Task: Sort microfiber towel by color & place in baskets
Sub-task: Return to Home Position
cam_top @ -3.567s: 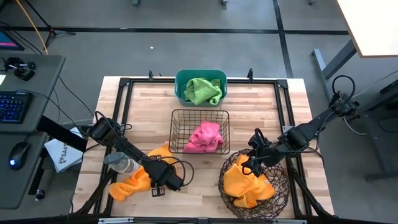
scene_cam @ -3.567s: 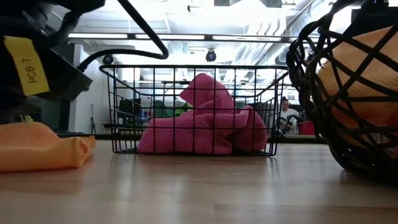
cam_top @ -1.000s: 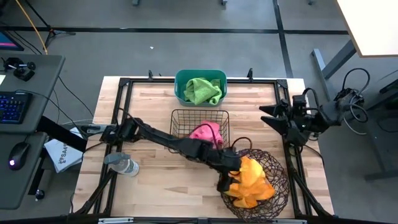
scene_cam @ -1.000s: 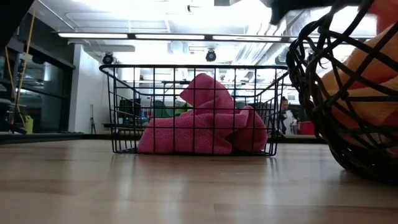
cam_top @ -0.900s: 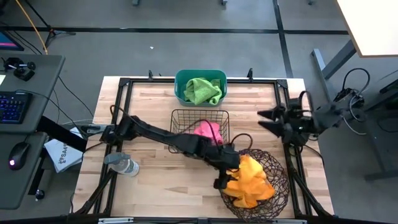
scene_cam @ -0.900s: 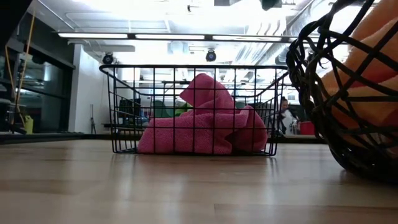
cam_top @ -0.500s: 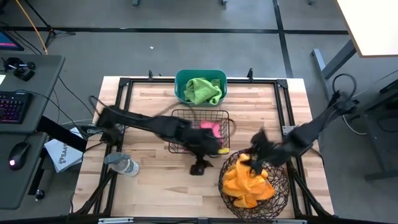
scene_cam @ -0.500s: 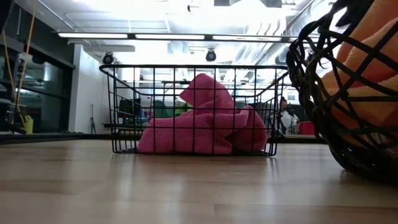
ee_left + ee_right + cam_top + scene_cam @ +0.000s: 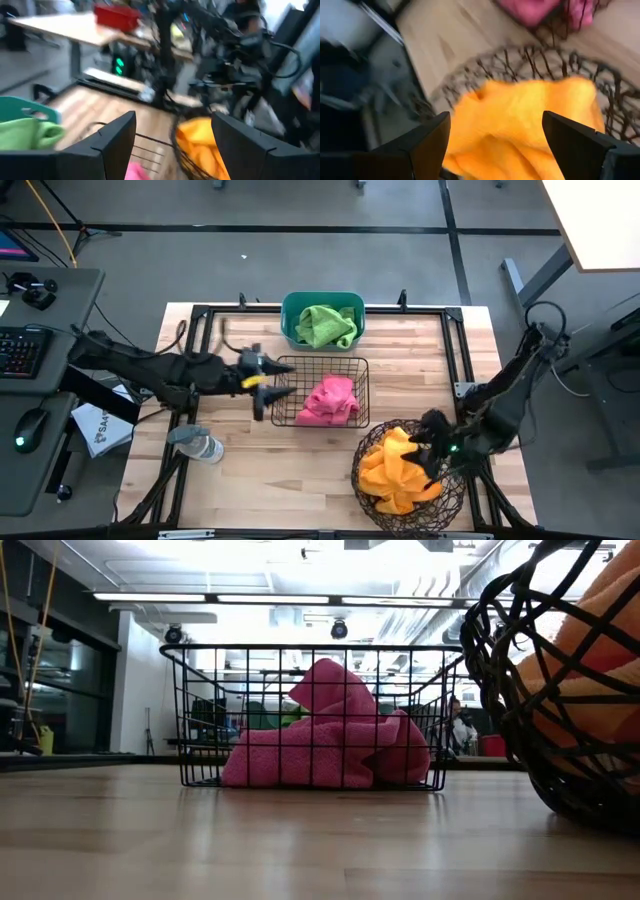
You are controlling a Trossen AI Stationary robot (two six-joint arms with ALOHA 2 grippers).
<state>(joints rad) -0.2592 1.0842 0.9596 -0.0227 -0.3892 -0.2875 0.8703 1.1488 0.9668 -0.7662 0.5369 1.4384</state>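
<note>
Wooden table (image 9: 250,480) from above: a green towel (image 9: 325,325) sits in the teal tub (image 9: 290,310), a pink towel (image 9: 328,400) in the black basket (image 9: 285,380), yellow towels (image 9: 395,470) in the round basket (image 9: 365,480). Left gripper (image 9: 266,388) hangs beside the black basket, right gripper (image 9: 432,442) over the round basket. Low down, the pink towel looks bunched. Wrist views: both grippers are spread wide, holding nothing.

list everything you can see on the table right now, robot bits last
tub: one, teal, far edge of table
green towel: one heap, in the tub
grid basket: one, black, table centre
pink towel: one heap, in grid basket
round basket: one, dark brown, near right
yellow towels: heap, in round basket
bottle: one, clear, table's left edge
left gripper: open, left of grid basket
right gripper: open, over round basket's right rim
</note>
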